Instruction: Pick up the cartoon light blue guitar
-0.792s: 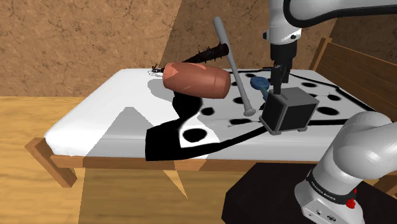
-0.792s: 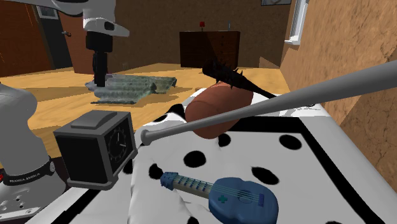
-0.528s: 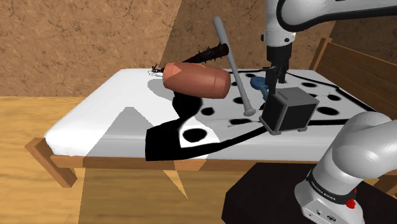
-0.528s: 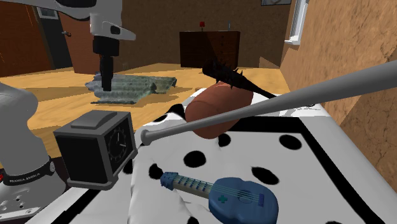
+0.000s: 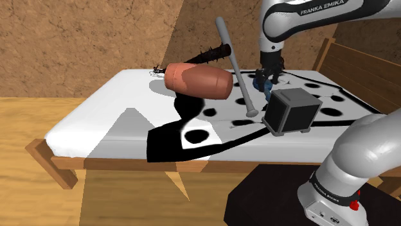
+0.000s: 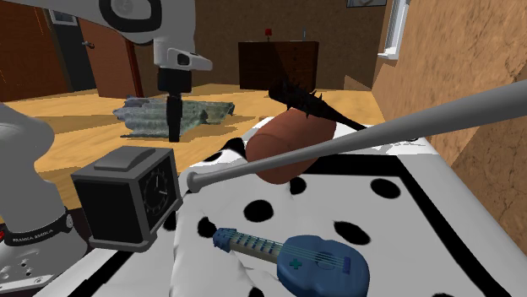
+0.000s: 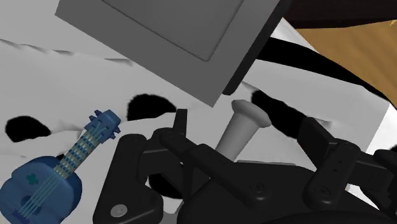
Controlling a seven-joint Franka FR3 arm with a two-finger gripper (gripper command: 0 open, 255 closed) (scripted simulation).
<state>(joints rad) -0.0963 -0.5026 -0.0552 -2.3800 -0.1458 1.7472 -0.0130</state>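
Noting claw (image 6: 175, 133) hanging at 12 o'clock above black cube clock (image 6: 127, 207) in the second exterior view; not managing to tell whether released or clenched. Finding light blue guitar (image 6: 317, 260) lying flat on black-spotted white bedcover (image 6: 405, 224), at 4 o'clock from the clock, well apart from claw, headstock pointing toward the clock. Reading "FRANKA EMIKA" on white arm (image 5: 302, 16) and again on its base. Spotting grey bat (image 6: 363, 139) at 12 o'clock from guitar, crossing in front of brown cylinder (image 6: 291, 148), knob end just beside the clock. Seeing spiked black club (image 6: 306, 103) behind the cylinder.
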